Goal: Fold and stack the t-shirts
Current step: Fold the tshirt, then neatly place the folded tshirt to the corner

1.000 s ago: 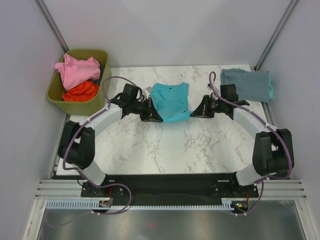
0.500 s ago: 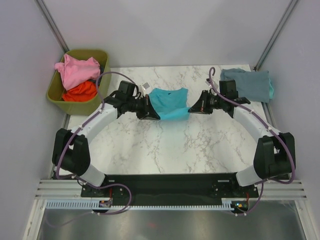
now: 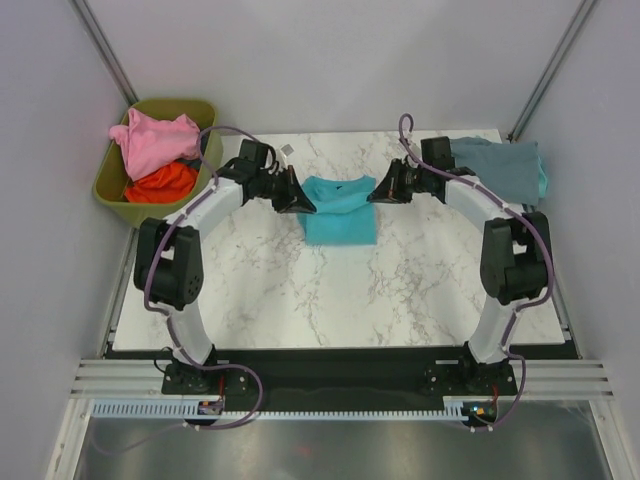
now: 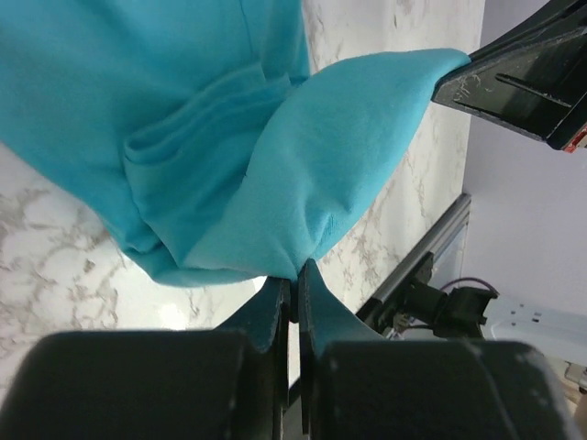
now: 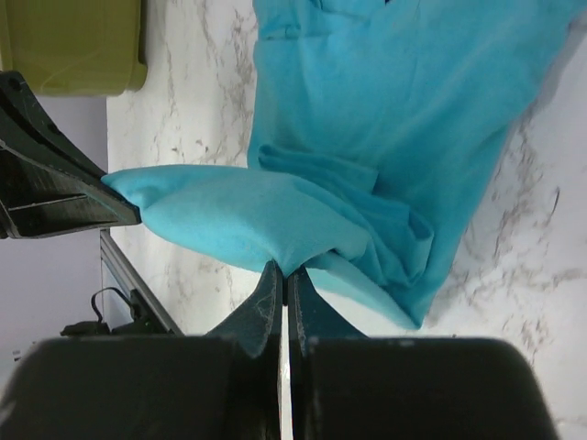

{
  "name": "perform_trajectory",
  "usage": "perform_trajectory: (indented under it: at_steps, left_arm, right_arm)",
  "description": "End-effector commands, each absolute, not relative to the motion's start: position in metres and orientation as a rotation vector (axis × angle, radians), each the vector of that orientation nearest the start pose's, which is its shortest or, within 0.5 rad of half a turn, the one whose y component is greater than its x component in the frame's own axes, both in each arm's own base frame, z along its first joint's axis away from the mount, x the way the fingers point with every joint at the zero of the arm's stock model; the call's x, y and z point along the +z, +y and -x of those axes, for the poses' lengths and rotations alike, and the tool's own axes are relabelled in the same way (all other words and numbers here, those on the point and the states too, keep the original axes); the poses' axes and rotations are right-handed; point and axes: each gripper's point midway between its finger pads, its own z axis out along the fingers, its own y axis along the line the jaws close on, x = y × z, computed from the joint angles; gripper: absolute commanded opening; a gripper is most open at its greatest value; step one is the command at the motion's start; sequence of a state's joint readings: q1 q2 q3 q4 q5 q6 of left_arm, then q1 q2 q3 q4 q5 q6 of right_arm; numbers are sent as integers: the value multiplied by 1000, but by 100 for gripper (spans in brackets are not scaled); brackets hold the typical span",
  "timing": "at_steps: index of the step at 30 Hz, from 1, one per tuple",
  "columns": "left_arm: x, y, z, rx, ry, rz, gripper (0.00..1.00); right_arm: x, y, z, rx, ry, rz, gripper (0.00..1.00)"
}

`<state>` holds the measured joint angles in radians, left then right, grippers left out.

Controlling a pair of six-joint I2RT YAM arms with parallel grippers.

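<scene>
Marble table (image 3: 300, 290) holds three: teal t-shirt (image 3: 340, 215), grey-blue t-shirt (image 3: 500, 170), another teal one under it; bin (image 3: 150, 212), two more.

free: near tabletop (image 3: 330, 300) | blocked: bin (image 3: 150, 213) far-left, grey-blue shirt (image 3: 500, 168) far-right

Robotics lab, test cell: two white-and-black robot arms, the left arm (image 3: 200, 225) and the right arm (image 3: 475, 208), stand bolted to a black plate (image 3: 340, 365) at the near edge of a marble-patterned worktop (image 3: 340, 300). Plain pale walls (image 3: 330, 60) on bare metal struts (image 3: 105, 50) box in the far side. Purple cables (image 3: 403, 128) loop off the arms, and a slotted white cable duct (image 3: 340, 408) runs along the front.
</scene>
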<state>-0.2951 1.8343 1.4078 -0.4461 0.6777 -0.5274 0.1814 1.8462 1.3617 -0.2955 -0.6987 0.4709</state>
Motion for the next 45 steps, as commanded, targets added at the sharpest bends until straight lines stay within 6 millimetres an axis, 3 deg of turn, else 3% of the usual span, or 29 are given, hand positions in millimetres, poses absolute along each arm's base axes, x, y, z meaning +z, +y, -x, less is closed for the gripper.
perform_trajectory:
  at_steps: [1,4,8,9,10,11,12,13,15,16,18,19,20,21,22,24,25,27,29,30,33,35,39,42,45]
  left_arm:
    - [159,-244,-418,-1124,2436,-111,2]
    - [162,-246,-444,-1099,2399,-133,2]
    - [134,-244,-470,-1031,2416,-138,2]
    - [129,-245,-475,-1024,2414,-145,2]
    - [131,-246,-483,-1018,2396,-155,2]
    - [115,-245,-489,-988,2419,-148,2]
    - [111,-243,-495,-964,2419,-145,2]
    - [115,-244,-505,-944,2389,-163,2]
    - [96,-238,-523,-853,2398,-137,3]
    - [105,-237,-539,-816,2350,-162,4]
    - [110,-234,-555,-740,2312,-171,10]
    - [124,-232,-564,-706,2274,-178,13]
    - [131,-228,-568,-667,2258,-157,32]
    - [141,-226,-570,-653,2241,-147,44]
    - [156,-222,-569,-642,2221,-132,58]
    - [162,-219,-559,-638,2232,-131,65]
    - [179,-218,-552,-647,2212,-133,72]
    - [172,-218,-535,-672,2253,-123,76]
    - [180,-223,-517,-744,2259,-148,78]
    - [169,-223,-505,-764,2299,-149,78]
    - [168,-232,-479,-870,2342,-215,78]
    - [178,-244,-464,-989,2307,-346,76]
    - [191,-257,-456,-1061,2240,-481,76]
    - [184,-264,-460,-1071,2242,-522,77]
    - [158,-273,-462,-1100,2288,-543,77]
  right_arm:
    - [160,211,-464,1104,2282,81,0]
    - [156,216,-489,1102,2262,83,0]
    - [139,219,-521,1082,2251,80,0]
    - [125,221,-527,1078,2267,73,0]
    - [130,221,-536,1070,2245,78,0]
    - [126,221,-542,1063,2241,77,0]
    - [115,221,-546,1059,2253,69,0]
    - [117,222,-551,1057,2240,72,0]
    - [110,223,-558,1056,2234,76,0]
    - [113,224,-561,1056,2218,85,0]
    - [119,223,-568,1052,2185,93,16]
    - [129,225,-570,1050,2160,111,23]
    - [137,224,-571,1038,2136,139,39]
    - [151,224,-571,1030,2108,159,47]
    - [161,222,-570,1028,2090,171,55]
    - [180,219,-564,1036,2064,178,63]
    - [186,218,-560,1051,2061,184,71]
    - [194,217,-548,1051,2062,212,77]
    - [190,215,-537,1068,2097,211,78]
    - [190,214,-532,1077,2106,203,79]
    - [158,199,-517,1149,2196,72,80]
    - [152,188,-517,1223,2197,5,80]
    - [128,184,-512,1386,2227,5,80]
    - [115,182,-520,1446,2239,-19,80]
    - [99,180,-523,1495,2255,-40,80]
